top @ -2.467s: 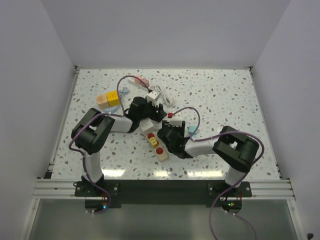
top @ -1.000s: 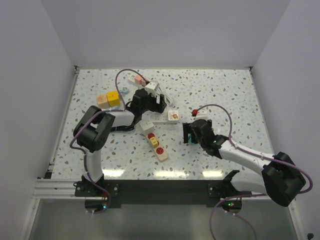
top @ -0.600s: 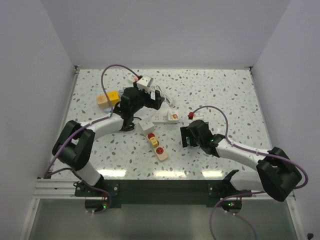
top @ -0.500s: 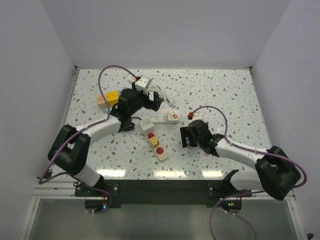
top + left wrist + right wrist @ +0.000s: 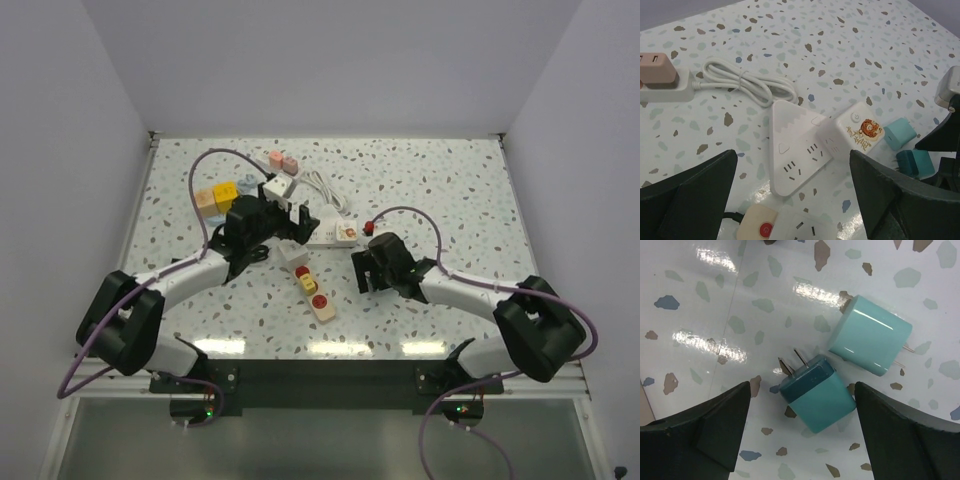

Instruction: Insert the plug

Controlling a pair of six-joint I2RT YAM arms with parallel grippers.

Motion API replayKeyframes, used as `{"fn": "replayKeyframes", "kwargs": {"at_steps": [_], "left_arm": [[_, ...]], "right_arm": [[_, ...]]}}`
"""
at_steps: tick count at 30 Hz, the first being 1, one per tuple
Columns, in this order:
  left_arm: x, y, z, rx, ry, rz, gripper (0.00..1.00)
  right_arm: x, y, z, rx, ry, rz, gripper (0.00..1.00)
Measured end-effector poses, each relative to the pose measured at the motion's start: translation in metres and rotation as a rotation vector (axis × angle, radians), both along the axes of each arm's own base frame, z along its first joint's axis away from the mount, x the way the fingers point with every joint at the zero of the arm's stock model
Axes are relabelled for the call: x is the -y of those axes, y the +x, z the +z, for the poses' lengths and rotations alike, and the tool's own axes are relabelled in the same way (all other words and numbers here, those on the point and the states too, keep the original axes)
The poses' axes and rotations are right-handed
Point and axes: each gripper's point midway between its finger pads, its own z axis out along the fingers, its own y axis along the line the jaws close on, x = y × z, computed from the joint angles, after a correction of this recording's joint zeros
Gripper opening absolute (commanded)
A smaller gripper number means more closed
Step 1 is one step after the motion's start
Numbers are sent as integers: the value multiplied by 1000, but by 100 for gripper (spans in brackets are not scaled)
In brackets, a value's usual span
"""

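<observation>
A teal plug with a dark face and two metal prongs lies on the speckled table between the fingers of my open right gripper; the fingers do not touch it. A lighter teal plug lies just beyond it. My left gripper is open and empty above a white triangular power strip that shows its sockets. A white adapter with a tiger sticker sits against that strip. In the top view the left gripper and right gripper flank the strips.
A cream power strip with red buttons lies near the middle of the table. A coiled white cable runs to a strip with a pink plug. Yellow and orange cubes sit at the back left.
My left gripper has risen above the white strip, opening fully. My right gripper has slid left over the teal plugs, its jaws wider.
</observation>
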Motion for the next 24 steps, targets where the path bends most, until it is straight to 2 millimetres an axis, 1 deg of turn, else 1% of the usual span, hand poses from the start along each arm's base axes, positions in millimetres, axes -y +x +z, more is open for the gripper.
{"fn": "replayKeyframes", "kwargs": {"at_steps": [3,7,11,16,19,20,21,24], "left_arm": [[-2,-6,-2,-5,7,-9,100],[-2,-12,0,-4,2,-27,100],[-4,-19,-7,-18,8,-34,100],[-6,-23,-15,-40,19,-37,100],[-6,-24,-15,-42,18,-41,100],[-6,-25,-15,-43,18,-42,100],[-6,-25,-15,-44,18,-44,100],[-6,-27,-13,-43,13,-47,100]], "right_arm": [[-6,0,-1,-13,5,36,85],[-15,-6,-7,-47,22,102,83],[-20,-10,-8,-65,37,144,83],[-21,-12,-8,-70,42,155,82],[-21,-13,-7,-71,41,155,72],[-21,-13,-7,-73,41,154,67],[-20,-13,-7,-75,40,153,58],[-21,-12,-8,-84,36,149,47]]}}
